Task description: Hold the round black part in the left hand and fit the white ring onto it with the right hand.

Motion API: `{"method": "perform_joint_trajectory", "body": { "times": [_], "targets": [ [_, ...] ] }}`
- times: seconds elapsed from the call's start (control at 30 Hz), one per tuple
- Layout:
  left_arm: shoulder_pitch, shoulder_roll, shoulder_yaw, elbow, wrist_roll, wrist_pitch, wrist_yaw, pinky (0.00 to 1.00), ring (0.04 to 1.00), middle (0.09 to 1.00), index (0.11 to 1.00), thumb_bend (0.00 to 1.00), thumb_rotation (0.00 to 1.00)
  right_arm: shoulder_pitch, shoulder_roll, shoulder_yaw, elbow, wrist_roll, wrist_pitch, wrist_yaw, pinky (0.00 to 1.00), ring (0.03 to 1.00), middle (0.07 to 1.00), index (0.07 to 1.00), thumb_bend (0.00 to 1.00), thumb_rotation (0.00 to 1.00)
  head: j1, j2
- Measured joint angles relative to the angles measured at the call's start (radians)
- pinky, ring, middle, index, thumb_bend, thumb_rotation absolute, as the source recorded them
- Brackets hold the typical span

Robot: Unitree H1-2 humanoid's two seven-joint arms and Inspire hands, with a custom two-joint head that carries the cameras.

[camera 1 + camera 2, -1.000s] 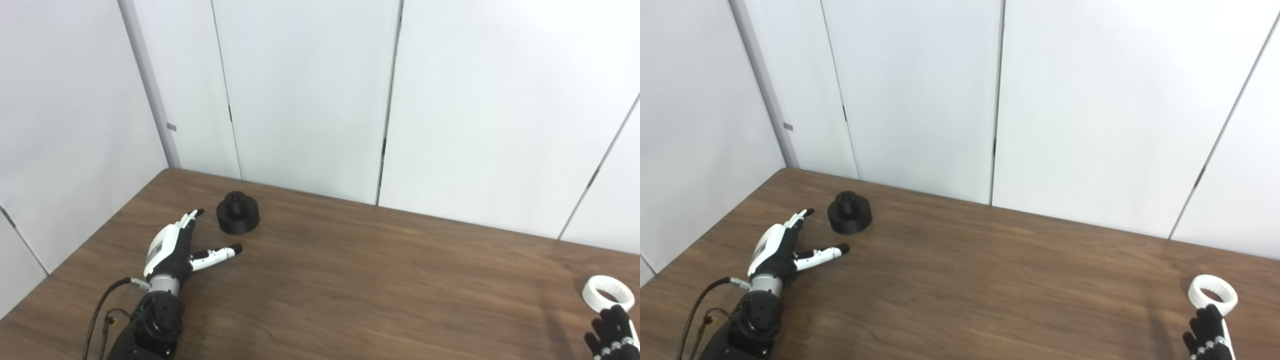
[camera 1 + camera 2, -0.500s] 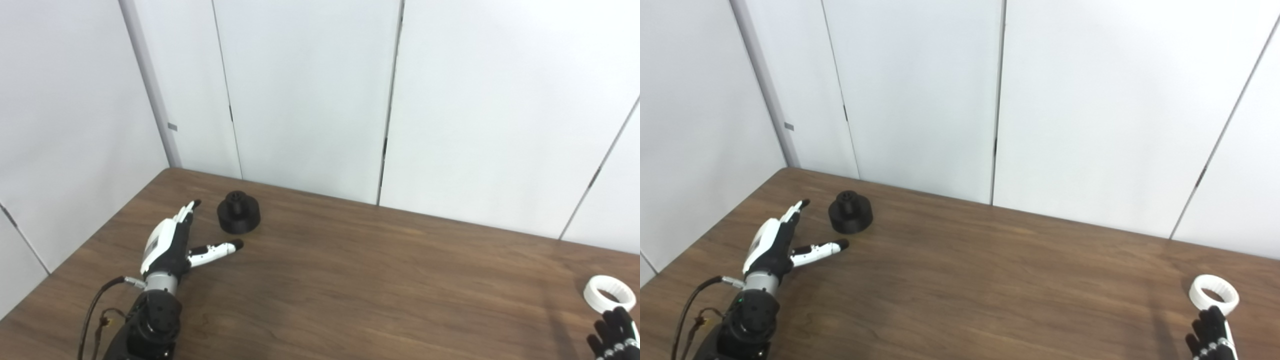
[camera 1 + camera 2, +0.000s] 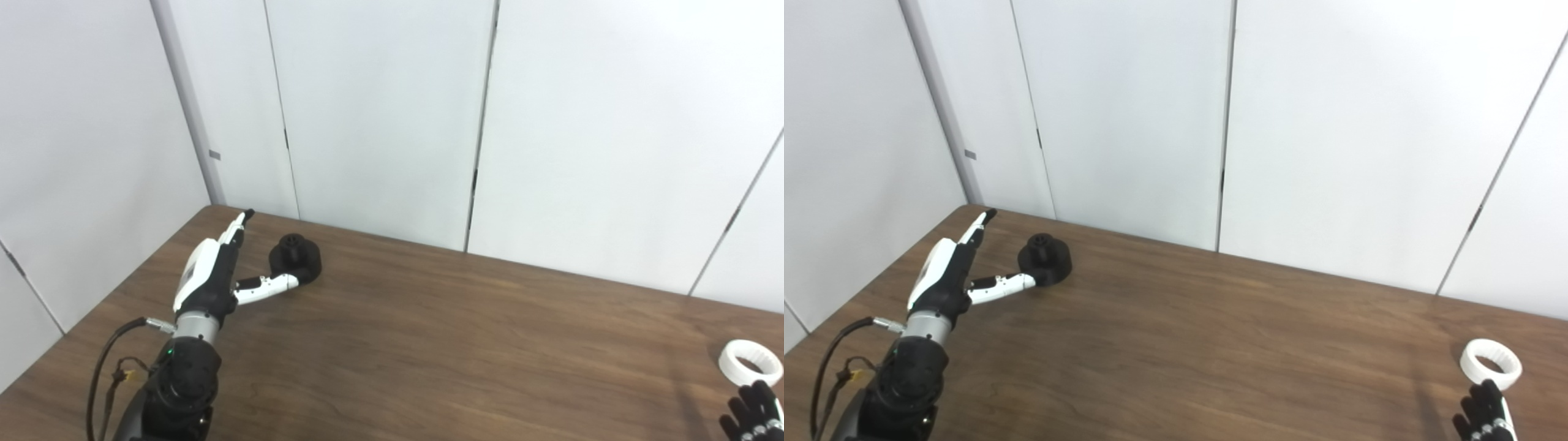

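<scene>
The round black part (image 3: 298, 257), a low disc with a knob on top, stands on the brown table near its far left corner. My left hand (image 3: 215, 274) is open just left of it, fingers stretched past its left side and the thumb lying in front of its base. It holds nothing. The white ring (image 3: 750, 363) lies flat at the table's right edge. Only the black fingertips of my right hand (image 3: 753, 411) show at the bottom right corner, just short of the ring and apart from it; they look spread.
White wall panels (image 3: 380, 110) close off the table at the back and on the left. The brown tabletop (image 3: 465, 343) stretches between the two parts. A black cable (image 3: 101, 380) loops by my left forearm.
My left hand has risen higher above the table until its thumb lies in front of the black part. The right hand has slipped slightly lower in the picture. The camera has shifted a little.
</scene>
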Motion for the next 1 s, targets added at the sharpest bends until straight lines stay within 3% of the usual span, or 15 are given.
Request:
{"method": "perform_joint_trajectory", "body": {
  "times": [0.27, 0.7, 0.83, 1.0],
  "targets": [
    [0.000, 0.004, 0.011, 0.037, 0.015, 0.000, 0.001, 0.99, 1.000, 0.997, 0.960, 1.00, 0.45, 0.001, 0.000, -0.004, -0.001, 0.000, 0.011, 0.005, 1.00, 1.000, 1.000, 1.000, 0.63, 1.00, -0.003, 0.005],
    [-0.022, 0.047, -0.024, 0.272, 0.082, -0.020, 0.019, 1.00, 1.000, 0.979, 0.927, 1.00, 0.54, 0.003, -0.001, -0.016, 0.000, -0.002, 0.011, 0.012, 1.00, 1.000, 1.000, 0.995, 0.63, 1.00, -0.008, 0.009],
    [-0.037, 0.051, -0.045, 0.359, 0.091, -0.058, 0.048, 1.00, 1.000, 0.994, 0.923, 1.00, 0.55, 0.003, -0.001, -0.017, 0.000, -0.007, 0.011, 0.011, 1.00, 1.000, 0.999, 0.962, 0.63, 1.00, -0.012, 0.014],
    [-0.037, 0.067, -0.098, 0.373, 0.136, -0.059, 0.056, 1.00, 1.000, 0.998, 0.915, 1.00, 0.57, 0.004, -0.001, -0.022, -0.001, -0.033, 0.010, 0.008, 1.00, 1.000, 0.987, 0.922, 0.63, 1.00, -0.011, 0.020]
  ]
}}
